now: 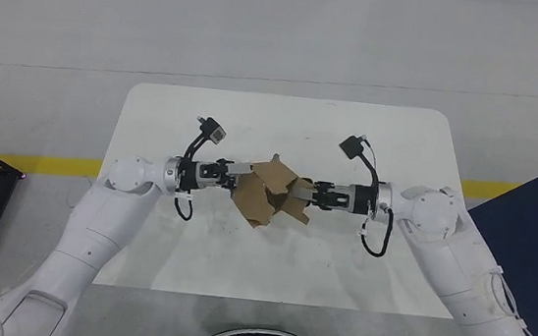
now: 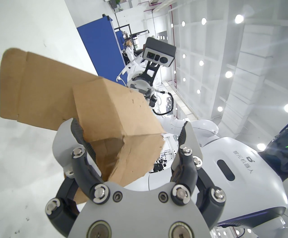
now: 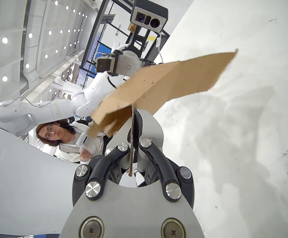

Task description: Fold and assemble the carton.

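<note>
top: looking straight down from above the arms; taking in the whole surface point(image 1: 191, 249) | left wrist: sitting close behind the left tool point(image 2: 130, 125); facing the opposite arm point(image 2: 137, 78) | right wrist: sitting close behind the right tool point(image 3: 134, 126); facing the left arm | shared: all are catching the carton point(image 1: 266, 199)

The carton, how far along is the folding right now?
Done: the carton is up off the table, with one corner creased into shape. In hand: the right gripper pinches a flap edge, while the left gripper sits open around the folded corner. Left: flaps stick out loose and no closed box shows, so most of the assembly probably remains.
</note>
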Action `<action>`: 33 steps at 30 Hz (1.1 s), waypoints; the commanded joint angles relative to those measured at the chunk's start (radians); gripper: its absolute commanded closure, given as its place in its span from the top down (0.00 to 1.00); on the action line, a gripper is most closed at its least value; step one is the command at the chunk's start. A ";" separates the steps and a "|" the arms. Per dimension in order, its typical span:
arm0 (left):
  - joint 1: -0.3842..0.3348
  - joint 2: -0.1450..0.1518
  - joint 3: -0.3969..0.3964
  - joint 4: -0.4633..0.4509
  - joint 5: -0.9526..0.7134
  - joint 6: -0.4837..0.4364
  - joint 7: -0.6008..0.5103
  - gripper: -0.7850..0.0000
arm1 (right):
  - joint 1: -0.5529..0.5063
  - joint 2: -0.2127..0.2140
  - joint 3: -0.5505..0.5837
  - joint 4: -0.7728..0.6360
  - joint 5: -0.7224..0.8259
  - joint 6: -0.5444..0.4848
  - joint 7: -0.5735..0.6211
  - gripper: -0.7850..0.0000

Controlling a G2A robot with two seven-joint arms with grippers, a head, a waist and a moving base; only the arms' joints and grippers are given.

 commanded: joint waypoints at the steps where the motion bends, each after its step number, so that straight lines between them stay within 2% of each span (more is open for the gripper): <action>1: 0.001 -0.001 -0.006 -0.002 -0.028 0.003 0.002 1.00 | 0.006 -0.001 -0.010 0.009 -0.003 0.009 -0.003 0.00; 10: 0.002 -0.003 -0.020 0.002 -0.043 -0.016 0.033 1.00 | 0.027 -0.006 -0.044 0.046 -0.035 0.042 -0.011 0.00; 25: 0.003 -0.006 -0.031 0.007 -0.015 -0.025 0.082 1.00 | 0.023 -0.001 -0.022 0.119 0.029 0.025 -0.003 0.00; 33: 0.008 -0.005 -0.040 -0.002 -0.048 -0.002 0.041 1.00 | 0.037 -0.002 -0.014 0.173 0.191 -0.018 0.085 0.00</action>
